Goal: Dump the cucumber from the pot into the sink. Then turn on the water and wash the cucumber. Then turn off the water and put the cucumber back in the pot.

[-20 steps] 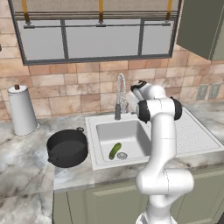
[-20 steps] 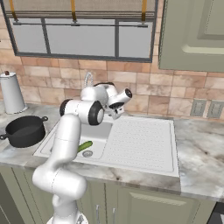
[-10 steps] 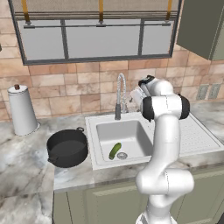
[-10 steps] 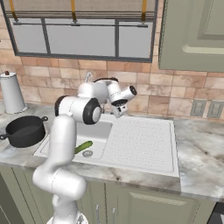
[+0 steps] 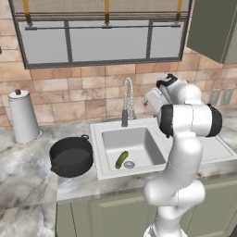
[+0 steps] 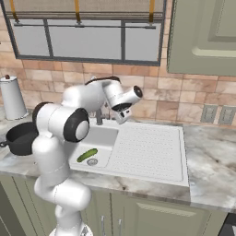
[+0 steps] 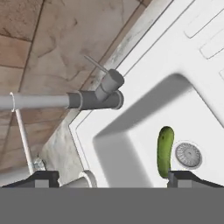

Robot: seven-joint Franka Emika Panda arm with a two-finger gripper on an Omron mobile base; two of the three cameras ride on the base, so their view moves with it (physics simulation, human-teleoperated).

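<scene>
The bright-green cucumber lies on the floor of the white sink, right beside the round metal drain. The black pot stands on the counter left of the sink. My gripper hangs open and holds nothing, above the sink's back edge and just right of the steel gooseneck faucet. No water stream is in view under the spout.
A tall white canister stands at the back left of the counter. The dotted drainboard lies right of the basin. Behind it are a tiled wall, a window, and a wall cabinet at the upper right.
The jaws have gone from partly closed to wide open. The hand has turned and shifted slightly beside the faucet. Cucumber and pot have not moved.
</scene>
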